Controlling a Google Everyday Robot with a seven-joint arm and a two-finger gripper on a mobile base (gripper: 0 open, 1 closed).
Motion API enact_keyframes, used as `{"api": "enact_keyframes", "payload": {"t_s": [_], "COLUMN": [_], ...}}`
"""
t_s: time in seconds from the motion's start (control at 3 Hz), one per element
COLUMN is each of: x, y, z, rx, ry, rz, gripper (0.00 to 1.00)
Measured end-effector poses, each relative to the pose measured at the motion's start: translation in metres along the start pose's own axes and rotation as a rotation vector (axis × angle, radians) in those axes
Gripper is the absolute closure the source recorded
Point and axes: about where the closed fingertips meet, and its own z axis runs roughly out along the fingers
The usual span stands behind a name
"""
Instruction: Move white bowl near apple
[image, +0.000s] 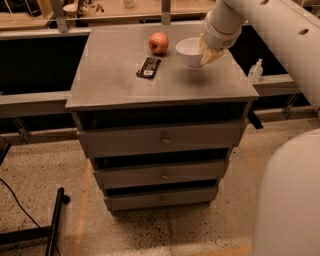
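Observation:
The white bowl is at the back right of the grey cabinet top, a short gap to the right of the red-orange apple. My gripper comes in from the upper right and is shut on the bowl's right rim, with its tan fingers over the edge. The bowl casts a shadow on the top just below it. It hangs slightly above the top.
A flat black packet lies in front of the apple. The cabinet has three drawers. A small clear bottle stands on a ledge to the right. A black stand lies on the floor at lower left.

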Motion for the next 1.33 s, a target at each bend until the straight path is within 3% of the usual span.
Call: {"api": "enact_keyframes", "payload": {"t_s": [0.33,0.67,1.33], "x": [0.005,0.005,0.017], "y": [-0.040,-0.040,-0.065], "z": [0.011,0.011,0.038], "rx": [0.139,0.138,0.213], "ry": [0.009,0.009,0.043], "rz": [-0.029,-0.029,-0.077], "gripper": [1.00,1.00,1.00]}}
